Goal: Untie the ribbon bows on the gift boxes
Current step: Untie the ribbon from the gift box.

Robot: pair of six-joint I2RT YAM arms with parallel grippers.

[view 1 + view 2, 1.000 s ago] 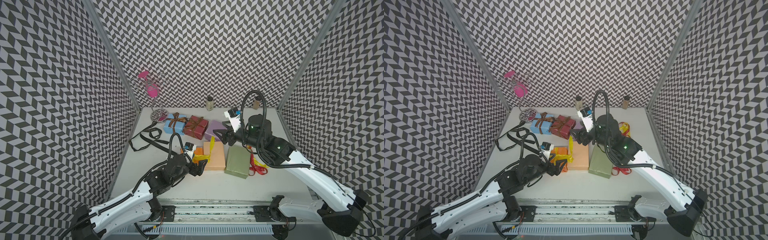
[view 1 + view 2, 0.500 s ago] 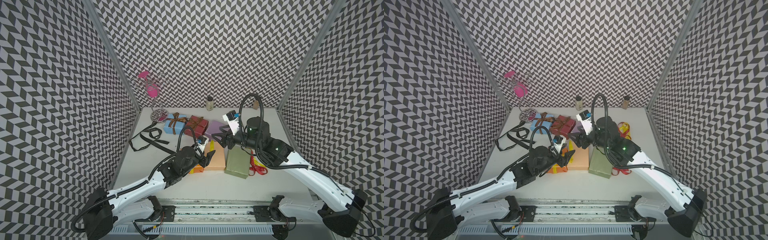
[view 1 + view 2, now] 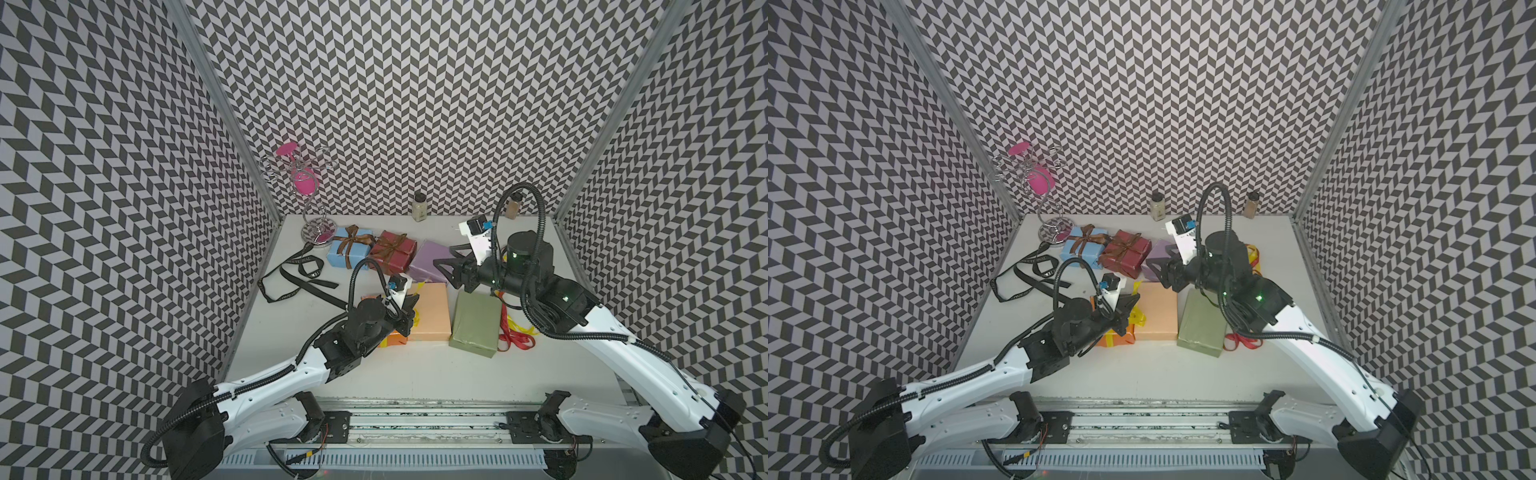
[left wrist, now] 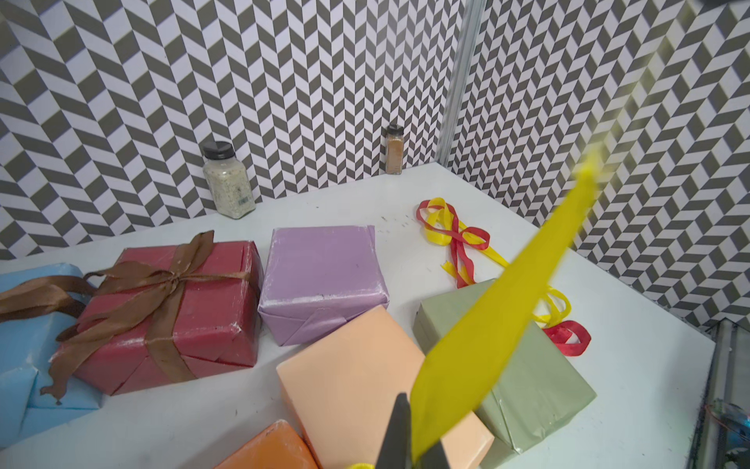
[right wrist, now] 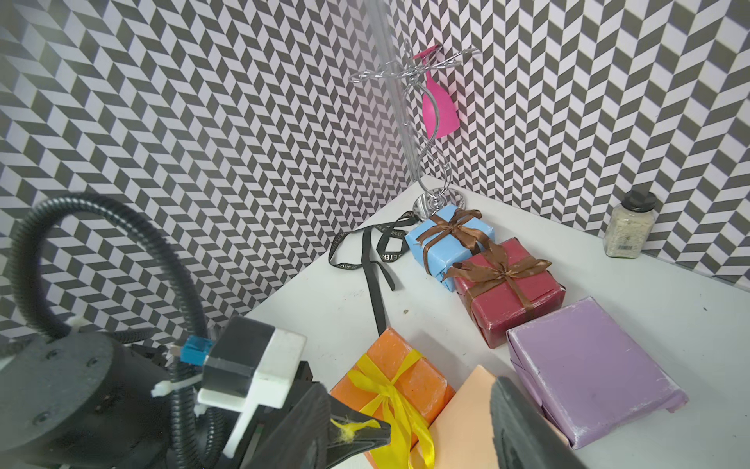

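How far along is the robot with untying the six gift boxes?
Done: the lilac box, peach box and olive box are bare; the black ribbon and red ribbon lie loose. In hand: the left gripper is shut on the yellow ribbon of the orange box. Left: the brown bows on the blue box and dark red box.

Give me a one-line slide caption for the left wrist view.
Left gripper shut on the yellow ribbon; lilac box bare, dark red box tied with a brown bow.

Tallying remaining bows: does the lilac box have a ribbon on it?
No; in the left wrist view the lilac box is bare of ribbon.
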